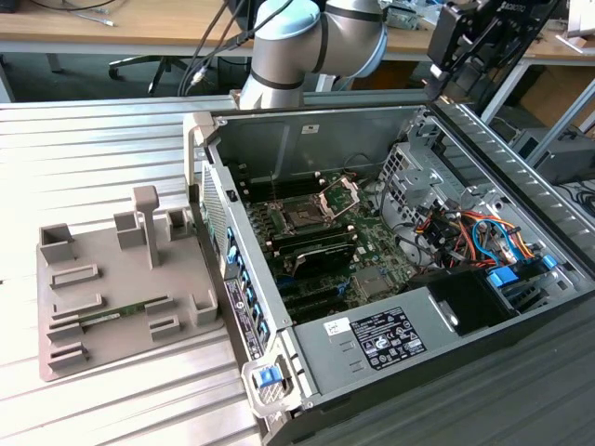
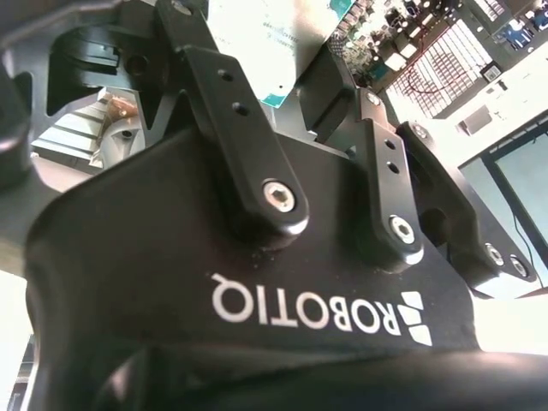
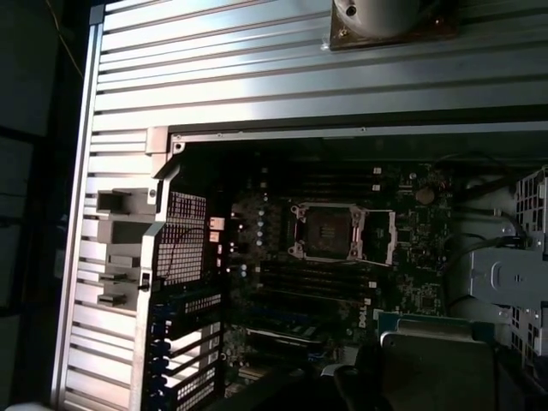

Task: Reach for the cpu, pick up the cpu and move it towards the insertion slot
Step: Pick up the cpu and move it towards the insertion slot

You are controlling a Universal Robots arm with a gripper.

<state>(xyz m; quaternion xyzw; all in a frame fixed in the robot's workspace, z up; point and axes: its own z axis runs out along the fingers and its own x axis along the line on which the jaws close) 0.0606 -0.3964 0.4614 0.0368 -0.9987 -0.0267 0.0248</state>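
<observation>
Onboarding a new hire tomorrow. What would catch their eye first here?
The open computer case dominates the middle of the exterior view, its green board bared, with the insertion slot at its centre, silver frame swung open. On the exterior view's left a grey fixture tray sits on the ribbed table, and the robot arm looms behind the case.

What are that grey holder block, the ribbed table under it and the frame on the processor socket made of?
Holder block: seemingly matte plastic, perhaps printed; even dull grey, no shine. Table: likely bare aluminium; pale, ribbed, softly reflective. Hinged frame of the insertion slot: bright metal, maybe steel; silvery glints.
</observation>
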